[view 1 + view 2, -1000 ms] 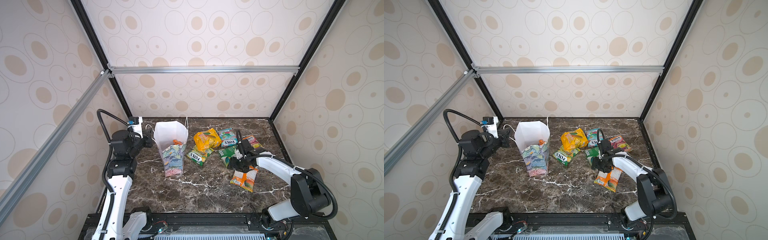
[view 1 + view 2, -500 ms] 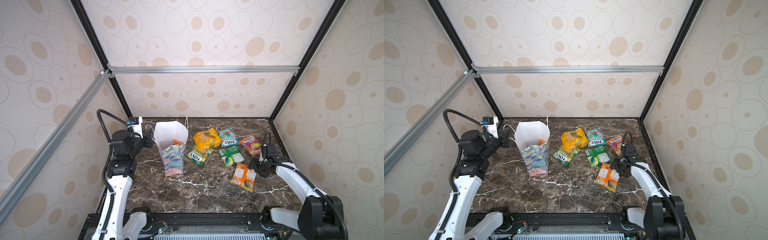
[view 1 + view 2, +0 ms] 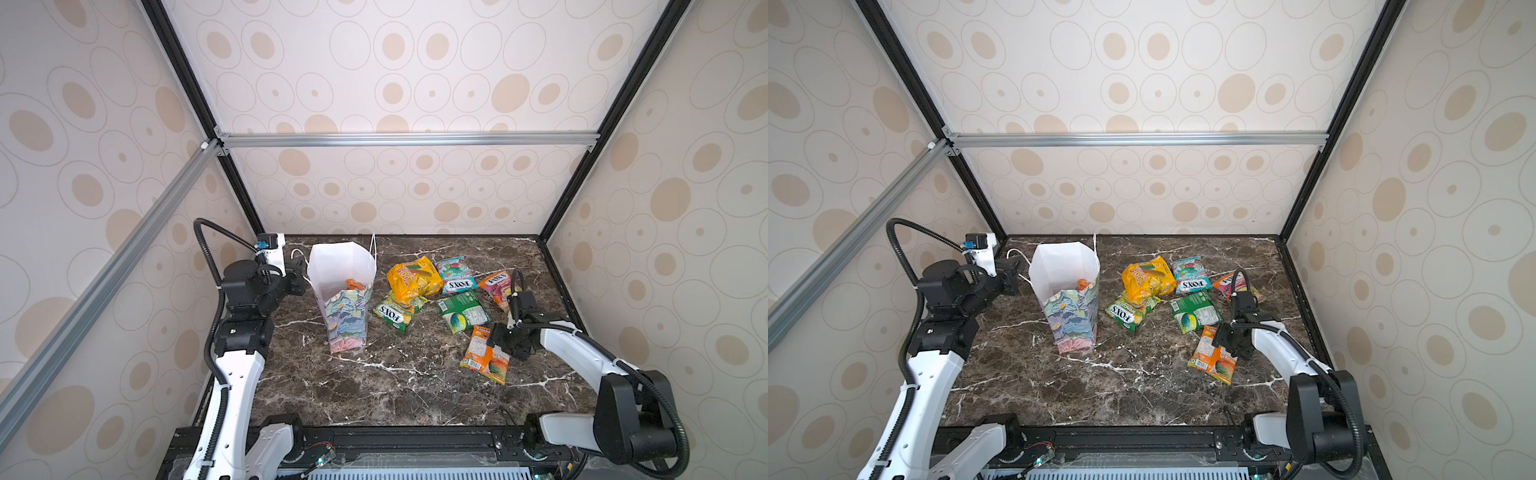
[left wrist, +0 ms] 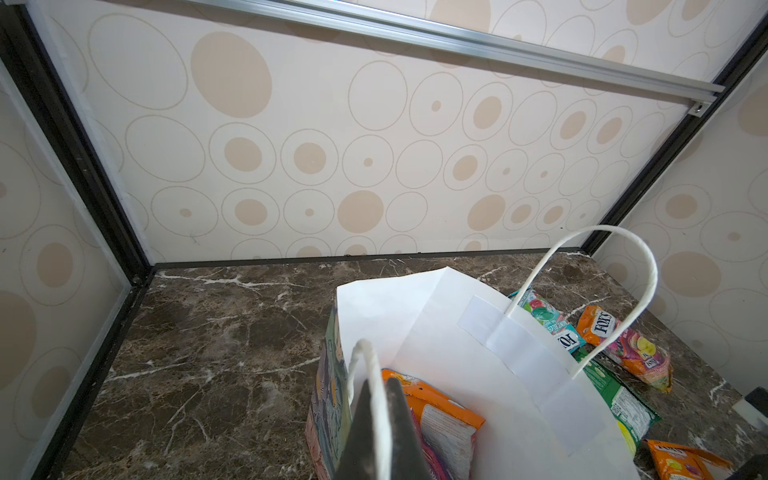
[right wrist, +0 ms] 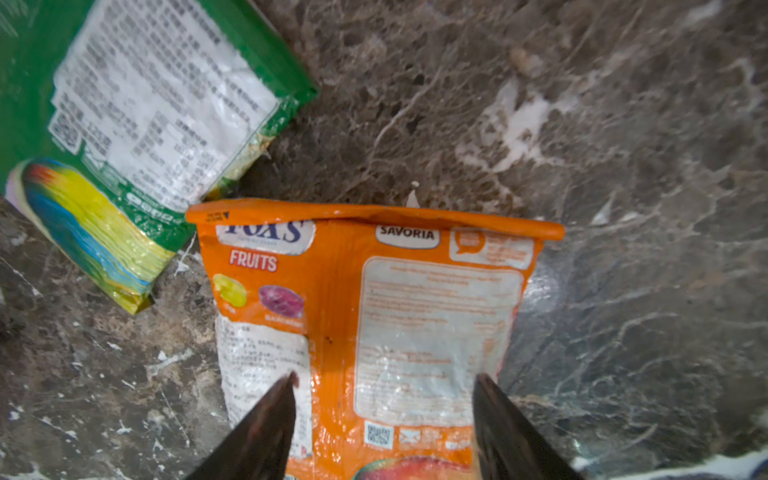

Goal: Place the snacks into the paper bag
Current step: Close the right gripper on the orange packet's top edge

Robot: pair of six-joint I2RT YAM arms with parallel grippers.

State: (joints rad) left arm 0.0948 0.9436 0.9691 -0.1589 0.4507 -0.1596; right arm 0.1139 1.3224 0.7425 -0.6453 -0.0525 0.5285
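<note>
Paper bag [image 3: 341,266] stands upright at the left of the desk [image 3: 374,395], white inside, floral outside; your left gripper [image 4: 378,383] pinches its cord handle [image 4: 365,345]. Loose snacks [image 3: 413,279] lie right of it. Farther right, your right gripper [image 5: 384,384] is spread over the orange packet [image 5: 365,291], with a green packet [image 5: 137,104] just beside.

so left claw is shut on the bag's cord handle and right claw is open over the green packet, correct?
Not quite. The right claw is open over the orange FOX'S Fruits packet, not the green packet lying beside it; the right wrist view shows this. The left claw is shut on the paper bag's cord handle.
</note>
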